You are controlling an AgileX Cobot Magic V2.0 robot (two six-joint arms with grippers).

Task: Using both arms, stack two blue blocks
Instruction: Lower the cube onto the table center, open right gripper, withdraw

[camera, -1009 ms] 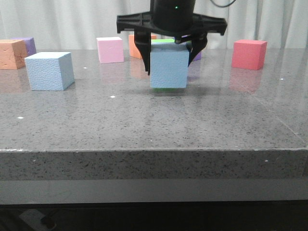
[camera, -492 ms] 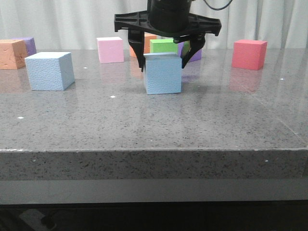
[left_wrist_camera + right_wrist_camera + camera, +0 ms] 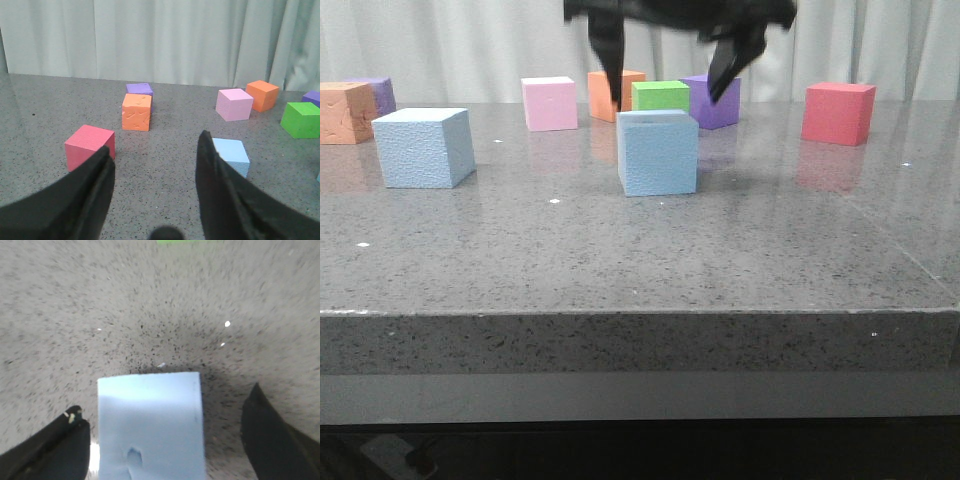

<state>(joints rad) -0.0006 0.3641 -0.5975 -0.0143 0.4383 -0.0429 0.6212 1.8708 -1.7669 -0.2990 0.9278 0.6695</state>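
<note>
One blue block [image 3: 658, 153] rests on the grey table [image 3: 640, 260] near the middle. My right gripper [image 3: 667, 92] hovers just above it, open and empty; its fingers straddle the block's top without touching. In the right wrist view the block [image 3: 150, 425] lies between the spread fingers of the gripper [image 3: 165, 405]. The second blue block [image 3: 423, 148] stands at the left and also shows in the left wrist view [image 3: 231, 154]. My left gripper [image 3: 154, 143] is open and empty, above the table, with that block just beyond one finger. It is out of the front view.
Other cubes stand at the back: orange [image 3: 344, 112] and purple [image 3: 375, 93] at the left, pink [image 3: 549, 103], orange [image 3: 616, 93], green [image 3: 660, 96], purple [image 3: 718, 103], and red [image 3: 837, 112] at the right. Another red cube [image 3: 90, 146] lies near my left gripper.
My right gripper set the blue block down on the table, opened, and rose above it. The block stays where it was put.
</note>
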